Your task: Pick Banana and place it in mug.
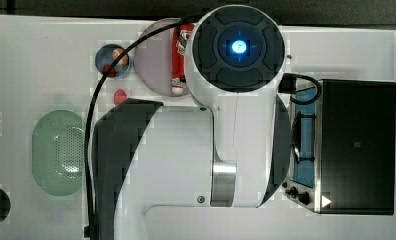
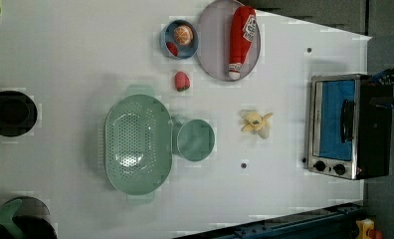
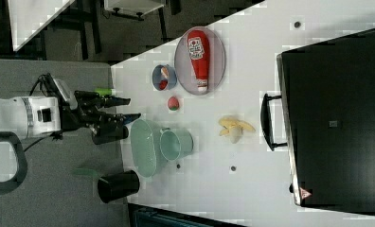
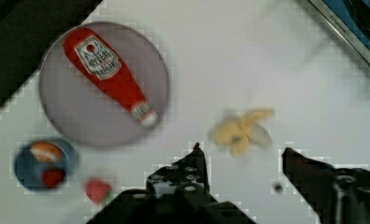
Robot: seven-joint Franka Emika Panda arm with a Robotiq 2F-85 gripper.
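We see the banana point(image 2: 256, 123) lying loose on the white table point(image 2: 65, 59) right of centre in the left view, between the mug point(image 2: 196, 140) and the toaster oven point(image 2: 342, 125), touching neither. Our gripper point(image 3: 121, 108) hangs at the left of the right view with its fingers spread apart and nothing between them, well apart from the fruit. In the wrist view the banana point(image 4: 241, 131) sits just ahead of the two open fingertips point(image 4: 196, 150), slightly toward one of them. Its peeled flaps splay out, so its long axis is hard to tell. We judge the reach must go mostly downward.
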